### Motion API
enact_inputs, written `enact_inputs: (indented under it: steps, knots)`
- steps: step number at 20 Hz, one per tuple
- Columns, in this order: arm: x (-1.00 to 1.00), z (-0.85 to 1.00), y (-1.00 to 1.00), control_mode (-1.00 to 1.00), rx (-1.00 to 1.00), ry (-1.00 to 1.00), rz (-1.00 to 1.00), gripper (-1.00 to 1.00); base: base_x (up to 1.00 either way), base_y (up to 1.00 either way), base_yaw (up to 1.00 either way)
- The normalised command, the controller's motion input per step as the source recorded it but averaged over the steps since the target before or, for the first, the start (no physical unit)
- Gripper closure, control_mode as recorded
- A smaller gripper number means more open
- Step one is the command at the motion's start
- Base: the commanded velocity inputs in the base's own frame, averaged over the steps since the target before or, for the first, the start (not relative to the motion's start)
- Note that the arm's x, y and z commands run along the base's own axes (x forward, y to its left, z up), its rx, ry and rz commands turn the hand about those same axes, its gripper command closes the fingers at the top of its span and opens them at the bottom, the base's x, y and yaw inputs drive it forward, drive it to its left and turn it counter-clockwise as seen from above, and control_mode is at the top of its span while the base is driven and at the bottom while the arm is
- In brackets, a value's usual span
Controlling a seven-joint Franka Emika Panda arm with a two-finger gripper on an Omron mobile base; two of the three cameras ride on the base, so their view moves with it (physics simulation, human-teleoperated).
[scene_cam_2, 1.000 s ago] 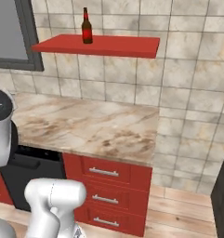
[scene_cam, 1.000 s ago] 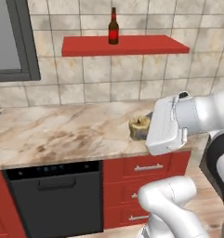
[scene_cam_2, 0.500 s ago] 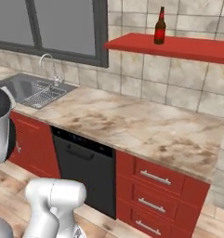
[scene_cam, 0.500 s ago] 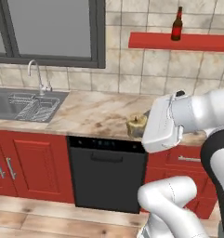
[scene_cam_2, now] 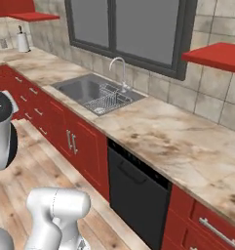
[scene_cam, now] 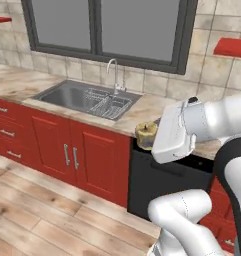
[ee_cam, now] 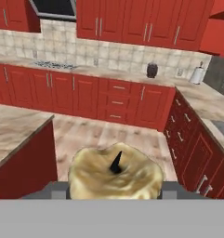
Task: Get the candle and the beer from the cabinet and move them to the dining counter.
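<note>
A white robot arm carries the candle [scene_cam: 146, 134], a squat yellowish-tan cylinder, clamped between the narrow jaws of its gripper [scene_cam: 151, 137]. In the left base view the candle juts out from the left end of the white hand, held in the air in front of the marbled counter [scene_cam: 157, 107] and above the black dishwasher [scene_cam: 159, 181]. To the left of the gripper and farther back lie a steel sink [scene_cam: 87, 98] with a curved tap [scene_cam: 114, 73], under a dark-framed window [scene_cam: 107, 27]. In the hand view the candle [ee_cam: 115, 175] sits right against the gripper, its dark wick [ee_cam: 116, 162] pointing up. Beyond the gripper and to its left is a corner of the dining counter [ee_cam: 13, 125], marbled top over a red base; farther ahead stands a row of red cabinets [ee_cam: 85, 95]. A red shelf [scene_cam_2: 219, 54] hangs on the tiled wall to the right of the window.
</note>
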Motion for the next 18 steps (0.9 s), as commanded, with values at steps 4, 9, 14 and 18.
enact_inputs:
  steps: [4, 9, 14, 18]
  knots:
    - [0.0, 0.0, 0.0, 1.0, 0.0, 0.0, 0.0, 1.0, 0.0, 0.4, 0.58]
    - [0.0, 0.0, 0.0, 1.0, 0.0, 0.0, 0.0, 1.0, 0.0, 0.28, 0.57]
    - [0.0, 0.0, 0.0, 1.0, 0.0, 0.0, 0.0, 1.0, 0.0, 0.14, 0.56]
    - [0.0, 0.0, 0.0, 1.0, 0.0, 0.0, 0.0, 1.0, 0.0, 0.11, 0.55]
